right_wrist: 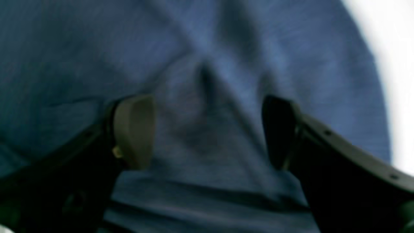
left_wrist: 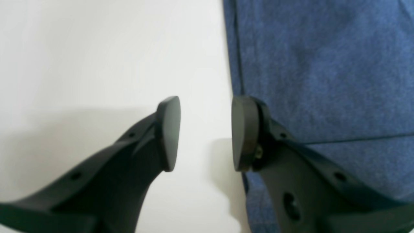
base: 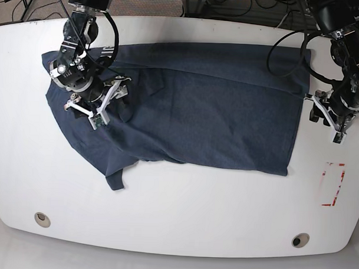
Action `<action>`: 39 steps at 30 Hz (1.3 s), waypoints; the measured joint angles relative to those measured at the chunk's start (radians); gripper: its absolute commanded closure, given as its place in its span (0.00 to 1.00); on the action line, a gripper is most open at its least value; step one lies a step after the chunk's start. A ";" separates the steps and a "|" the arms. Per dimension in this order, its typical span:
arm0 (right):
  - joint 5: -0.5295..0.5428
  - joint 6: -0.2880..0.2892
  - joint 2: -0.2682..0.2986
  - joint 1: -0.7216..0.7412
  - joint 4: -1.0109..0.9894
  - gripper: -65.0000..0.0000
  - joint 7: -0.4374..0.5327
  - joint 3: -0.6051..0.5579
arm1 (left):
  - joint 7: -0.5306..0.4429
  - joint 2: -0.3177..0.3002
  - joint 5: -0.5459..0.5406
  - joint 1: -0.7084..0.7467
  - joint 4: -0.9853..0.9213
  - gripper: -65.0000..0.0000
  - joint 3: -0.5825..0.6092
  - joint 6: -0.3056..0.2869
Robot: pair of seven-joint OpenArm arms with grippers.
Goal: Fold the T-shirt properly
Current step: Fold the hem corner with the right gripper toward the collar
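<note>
1. Two arms at work over a white desk (base: 176, 220); the T-shirt (base: 215, 112) lies across the desk's middle, running from 9 o'clock to 3 o'clock in the base view.
2. Right gripper (right_wrist: 207, 132), at 9 o'clock in the base view, sits over the bunched sleeve end. Jaws released wide, nothing between them but a raised pucker of cloth below. Judgement: poised to pinch that ridge and pull the rumpled side flat or over.
3. Left gripper (left_wrist: 205, 132), at 3 o'clock in the base view, is parted and empty, straddling the shirt's straight edge; one pad over bare desk, the other over fabric. Judgement: lined up to take the hem edge, since a clean fold needs that side anchored or lifted.
4. Cloth: dark blue heathered knit, soft, matte. Smooth and flat toward 3 o'clock; creased and heaped toward 9 o'clock, with a sleeve flap trailing to 7 o'clock.
5. A stitched seam line shows near the edge in the left wrist view.
6. Red rectangular marking (base: 333, 184) on the desk at 4 o'clock, well apart from the shirt.
7. Fold already begun, as I judge it; the shirt is already folded lengthwise.
</note>
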 measured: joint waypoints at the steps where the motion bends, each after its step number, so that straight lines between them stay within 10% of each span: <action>1: 0.000 -0.001 -0.005 0.001 -0.010 0.25 -0.002 -0.005 | 0.000 0.001 0.000 0.000 0.000 0.64 0.000 0.000; 11: 0.001 -0.002 -0.010 0.035 -0.125 0.27 0.088 -0.030 | 0.000 -0.004 0.000 0.008 0.000 0.64 0.000 0.000; 23: -0.009 -0.002 -0.010 0.051 -0.126 0.99 0.092 -0.029 | 0.000 -0.005 0.000 0.011 0.000 0.64 0.000 0.000; 39: -0.010 -0.002 -0.004 0.052 -0.080 1.00 0.084 -0.023 | 0.000 -0.004 0.000 0.011 0.000 0.64 0.000 0.000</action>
